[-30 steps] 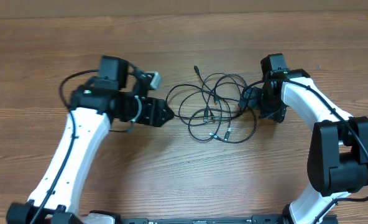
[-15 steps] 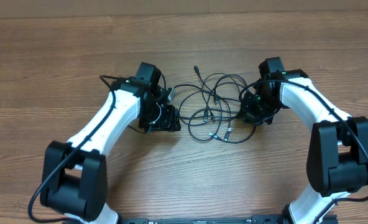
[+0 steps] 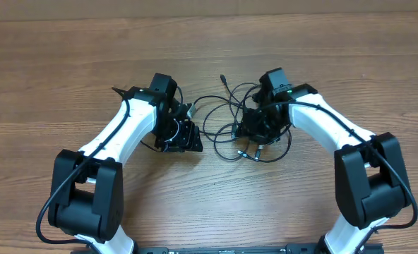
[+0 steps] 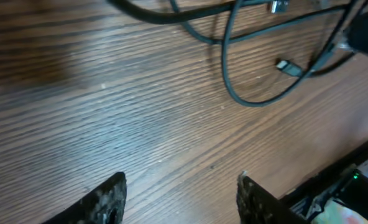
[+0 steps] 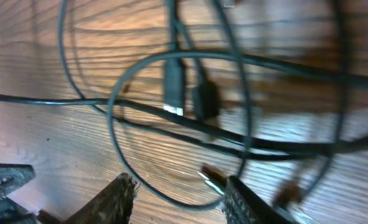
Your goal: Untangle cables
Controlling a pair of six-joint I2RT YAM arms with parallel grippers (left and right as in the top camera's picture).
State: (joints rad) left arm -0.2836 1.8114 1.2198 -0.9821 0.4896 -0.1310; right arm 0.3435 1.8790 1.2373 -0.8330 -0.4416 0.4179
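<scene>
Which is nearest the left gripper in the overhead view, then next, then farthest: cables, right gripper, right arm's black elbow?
From the left gripper:
1. Cables, just beside it.
2. Right gripper, over the cables' middle.
3. Right arm's black elbow, far beyond both.

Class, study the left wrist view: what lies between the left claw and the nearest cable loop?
Only bare wooden table. The left claw is open and sits short of the cables, with nothing between them, as the left wrist view shows.
</scene>
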